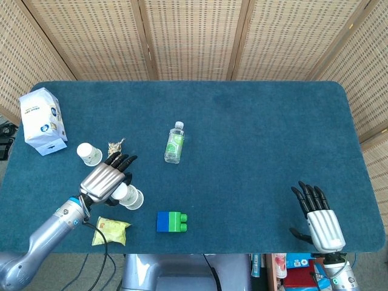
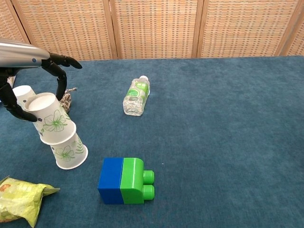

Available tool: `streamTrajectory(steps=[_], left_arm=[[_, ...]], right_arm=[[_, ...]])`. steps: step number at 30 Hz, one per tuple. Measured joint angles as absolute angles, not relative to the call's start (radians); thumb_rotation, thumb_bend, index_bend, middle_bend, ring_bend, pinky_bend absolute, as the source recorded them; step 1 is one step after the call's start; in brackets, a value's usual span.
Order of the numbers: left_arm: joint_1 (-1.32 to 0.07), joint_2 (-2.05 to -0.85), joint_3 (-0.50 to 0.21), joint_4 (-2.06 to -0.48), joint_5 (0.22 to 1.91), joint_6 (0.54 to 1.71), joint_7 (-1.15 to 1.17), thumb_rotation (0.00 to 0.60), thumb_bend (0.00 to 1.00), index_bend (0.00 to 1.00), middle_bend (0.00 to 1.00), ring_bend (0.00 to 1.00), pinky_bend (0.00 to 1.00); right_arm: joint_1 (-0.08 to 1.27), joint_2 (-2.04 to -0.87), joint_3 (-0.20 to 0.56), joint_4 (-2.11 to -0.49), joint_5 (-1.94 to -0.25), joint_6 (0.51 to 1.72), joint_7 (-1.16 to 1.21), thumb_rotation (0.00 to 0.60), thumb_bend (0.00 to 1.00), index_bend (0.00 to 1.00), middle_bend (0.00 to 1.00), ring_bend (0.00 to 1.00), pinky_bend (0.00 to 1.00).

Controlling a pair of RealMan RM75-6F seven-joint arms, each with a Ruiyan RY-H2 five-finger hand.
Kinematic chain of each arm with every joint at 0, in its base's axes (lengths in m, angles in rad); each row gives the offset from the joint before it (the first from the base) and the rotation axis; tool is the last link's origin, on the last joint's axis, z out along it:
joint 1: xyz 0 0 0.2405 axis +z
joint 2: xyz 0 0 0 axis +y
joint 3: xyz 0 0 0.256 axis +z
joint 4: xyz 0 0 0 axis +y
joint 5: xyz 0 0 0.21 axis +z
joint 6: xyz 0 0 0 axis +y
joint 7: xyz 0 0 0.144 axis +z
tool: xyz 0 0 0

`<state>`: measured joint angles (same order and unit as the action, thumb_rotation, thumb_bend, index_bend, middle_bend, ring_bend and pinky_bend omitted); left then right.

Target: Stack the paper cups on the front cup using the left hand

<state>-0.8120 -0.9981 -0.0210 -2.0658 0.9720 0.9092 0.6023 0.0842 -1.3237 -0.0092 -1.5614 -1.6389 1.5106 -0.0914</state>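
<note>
From the head view I had the left hand (image 1: 104,180) over the front cup (image 1: 134,199), near the table's front-left edge; the right hand (image 1: 319,221) lay idle, fingers spread. In the chest view its fingers held the upper cup (image 2: 50,118) coming down over the front one. Thin paper would crush, I judged, so grip the sidewall lightly.

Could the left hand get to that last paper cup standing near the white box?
Probably yes: the lone cup stands just beyond the left hand, nothing between. But the hand holds a cup and must release it first.
</note>
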Motion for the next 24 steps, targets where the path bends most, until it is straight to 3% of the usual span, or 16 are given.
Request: streamTrajectory(steps=[5, 10, 12, 18, 24], left_arm=[[-0.833, -1.048, -0.019, -2.023, 0.916, 0.918, 0.635, 0.600, 0.20, 0.44, 0.00, 0.00, 0.00], [-0.856, -1.113, -0.019, -1.972, 0.865, 0.921, 0.657, 0.600, 0.21, 0.21, 0.00, 0.00, 0.00], [-0.861, -1.135, -0.019, -1.957, 0.855, 0.922, 0.656, 0.600, 0.21, 0.17, 0.00, 0.00, 0.00], [-0.861, -1.150, -0.028, -1.945, 0.858, 0.939, 0.623, 0.600, 0.20, 0.15, 0.00, 0.00, 0.00], [-0.844, -1.090, -0.041, -1.954, 0.877, 0.970, 0.586, 0.600, 0.20, 0.15, 0.00, 0.00, 0.00]], right_arm=[[0.083, -1.324, -0.008, -1.562, -1.638, 1.512, -0.091, 0.600, 0.00, 0.00, 0.00, 0.00, 0.00], [0.083, -1.323, -0.008, -1.563, -1.638, 1.512, -0.090, 0.600, 0.00, 0.00, 0.00, 0.00, 0.00], [0.082, -1.323, -0.007, -1.563, -1.638, 1.514, -0.088, 0.600, 0.00, 0.00, 0.00, 0.00, 0.00], [0.082, -1.320, -0.005, -1.562, -1.635, 1.514, -0.082, 0.600, 0.00, 0.00, 0.00, 0.00, 0.00], [0.081, -1.320, -0.006, -1.563, -1.639, 1.516, -0.083, 0.600, 0.00, 0.00, 0.00, 0.00, 0.00]])
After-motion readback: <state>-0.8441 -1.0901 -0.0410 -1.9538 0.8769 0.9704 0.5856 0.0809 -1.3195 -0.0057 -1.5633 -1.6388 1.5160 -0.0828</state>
